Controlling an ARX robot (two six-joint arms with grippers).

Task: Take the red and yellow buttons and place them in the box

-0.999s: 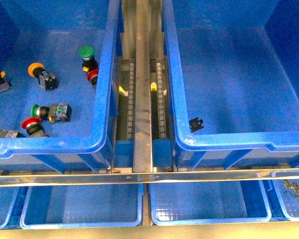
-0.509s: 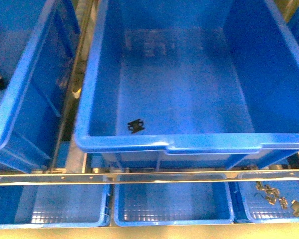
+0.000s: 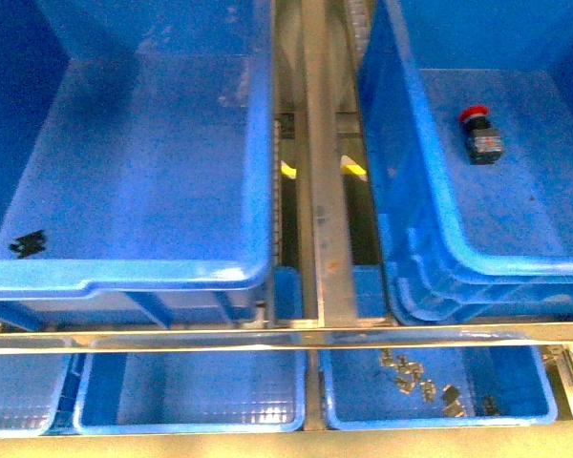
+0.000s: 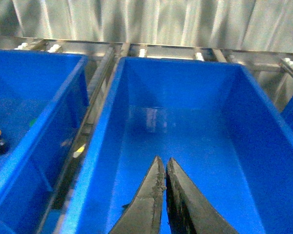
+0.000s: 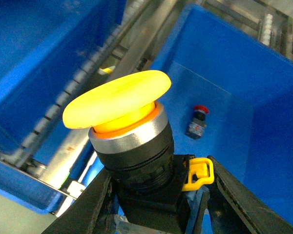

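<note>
The yellow button stands cap-up, barrel roughly upright, clamped between the right gripper fingers, above the gap beside the box. A red button lies on the box floor. The left gripper hangs pinched together, empty, over another blue bin.

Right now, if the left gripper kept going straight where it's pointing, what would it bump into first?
Probably the bare floor of the big blue box. The left gripper, fingers together and holding nothing, points down into it. Nothing shows in its way, though depth is hard to judge.
</note>
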